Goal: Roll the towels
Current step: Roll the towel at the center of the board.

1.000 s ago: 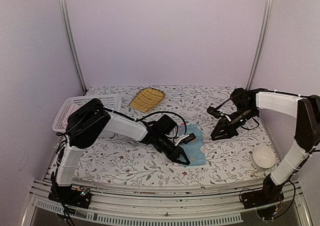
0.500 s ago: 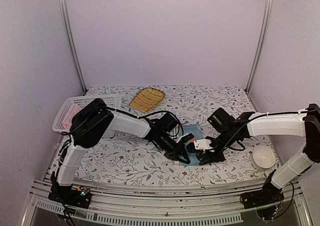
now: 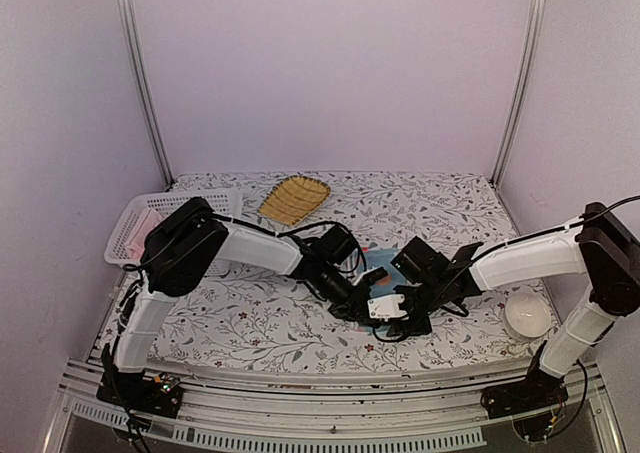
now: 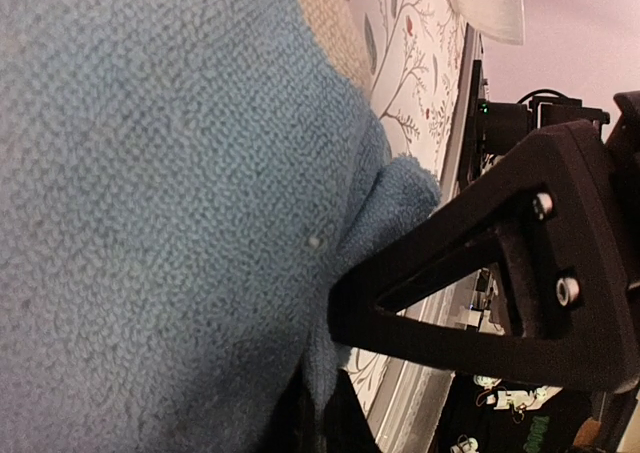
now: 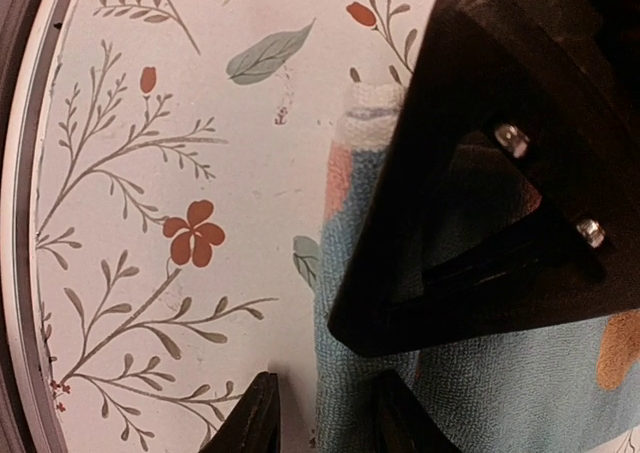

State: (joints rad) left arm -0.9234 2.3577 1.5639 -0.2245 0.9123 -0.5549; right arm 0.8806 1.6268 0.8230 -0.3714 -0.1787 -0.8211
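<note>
A light-blue towel [image 3: 388, 263] with orange prints lies on the flowered table, mostly hidden under both grippers in the top view. My left gripper [image 3: 362, 311] is shut on a pinched fold of the towel [image 4: 150, 223], and the left wrist view shows that fold caught in the gripper [image 4: 325, 373]. My right gripper [image 3: 386, 319] sits right beside it at the towel's near edge. In the right wrist view the right gripper [image 5: 330, 373] is open and low over the table, with the edge of the towel [image 5: 480, 403] lying between its fingers.
A yellow ribbed tray [image 3: 294, 199] lies at the back. A white basket [image 3: 150, 223] stands at the left edge. A white bowl [image 3: 527, 316] sits at the right, near the right arm. The table's front rail runs just below the grippers.
The right arm has swung from the back right down to the towel's near edge, meeting the left gripper, and its jaws have widened. The left gripper has kept its hold and barely moved.
</note>
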